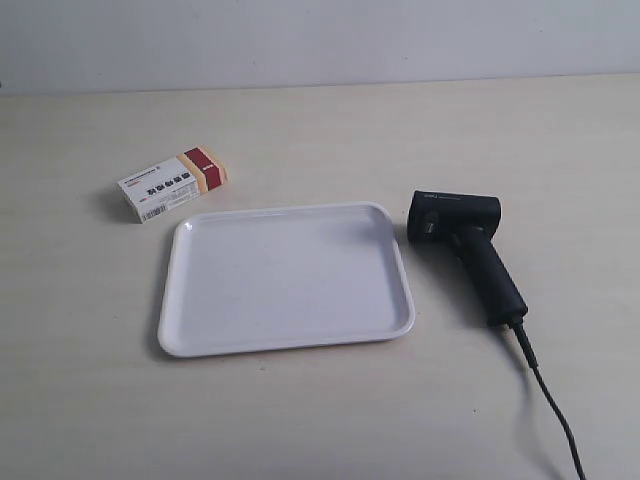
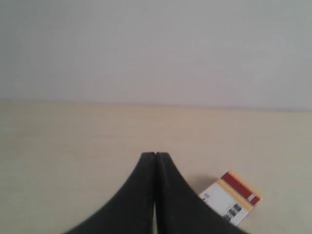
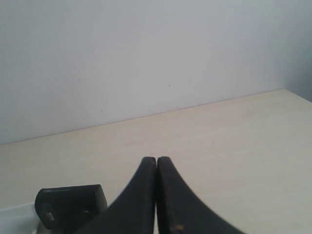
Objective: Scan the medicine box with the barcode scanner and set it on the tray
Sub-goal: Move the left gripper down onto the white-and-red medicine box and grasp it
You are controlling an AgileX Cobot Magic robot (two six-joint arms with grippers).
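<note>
The white medicine box [image 1: 172, 184] with its red and tan end lies on the table just beyond the tray's far left corner. The white tray [image 1: 285, 335] sits in the middle with nothing on it. The black barcode scanner [image 1: 462, 245] lies on its side right of the tray, handle and cable trailing toward the near edge. No arm shows in the exterior view. My left gripper [image 2: 155, 155] is shut with nothing in it, the medicine box [image 2: 233, 196] lying beyond it to one side. My right gripper [image 3: 156, 159] is shut and holds nothing; the scanner's head [image 3: 70, 204] lies past it.
The scanner's black cable [image 1: 550, 395] runs off the near right of the light wooden table [image 1: 90, 400]. A pale wall [image 1: 320, 40] closes the back. A corner of the tray [image 3: 14, 214] shows beside the scanner in the right wrist view.
</note>
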